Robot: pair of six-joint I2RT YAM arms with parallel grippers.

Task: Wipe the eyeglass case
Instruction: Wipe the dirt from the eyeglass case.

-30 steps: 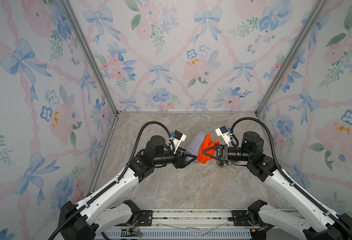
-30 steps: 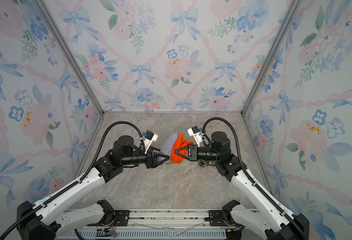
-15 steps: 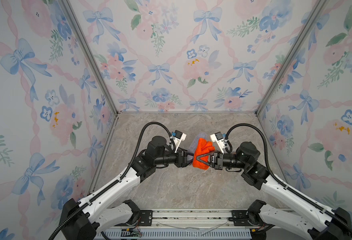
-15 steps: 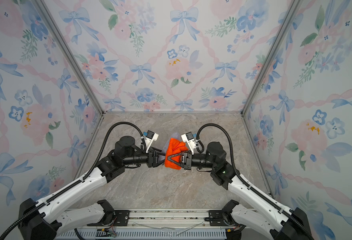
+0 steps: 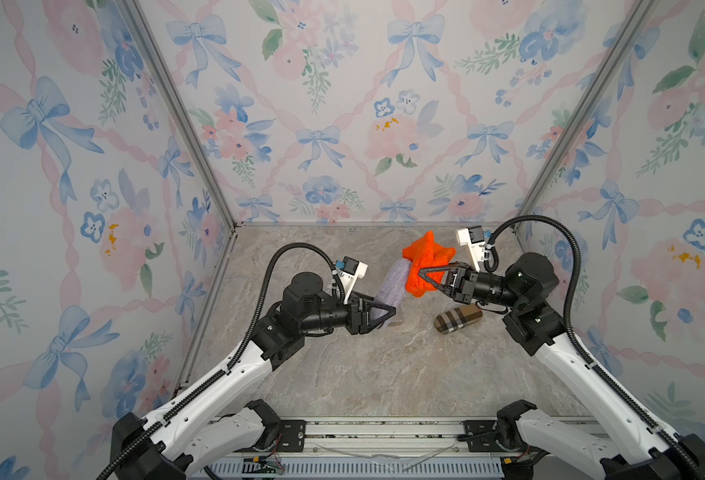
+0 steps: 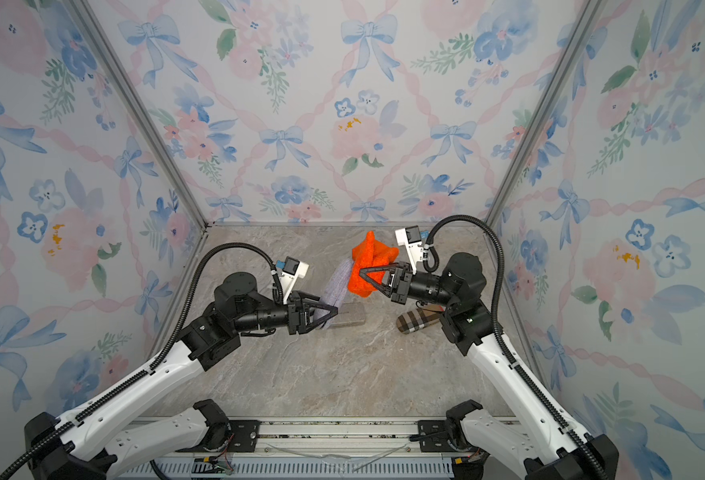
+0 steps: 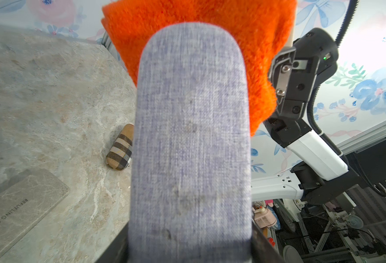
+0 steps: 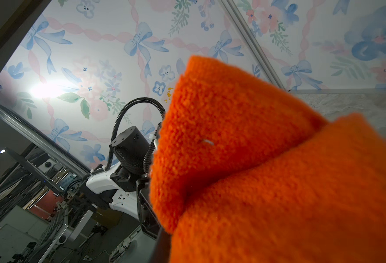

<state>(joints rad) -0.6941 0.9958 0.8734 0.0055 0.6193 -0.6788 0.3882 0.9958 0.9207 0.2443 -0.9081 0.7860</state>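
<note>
Between left gripper (image 5: 390,312) jaws — eyeglass case (image 5: 390,286)

Note for your log: a plaid case (image 5: 458,318) lies flat on the marble table (image 5: 384,374), right of centre. A flat grey slab (image 7: 21,205) with printed lettering lies apart from it. Floral bow wallpaper (image 5: 342,124) covers three sides.

Reads "REFUELING FOR C" in dark capitals, cut off by the frame edge, printed along one side of a flat grey pad (image 7: 26,205) lying on the desk (image 7: 51,91), in the left wrist view.
</note>
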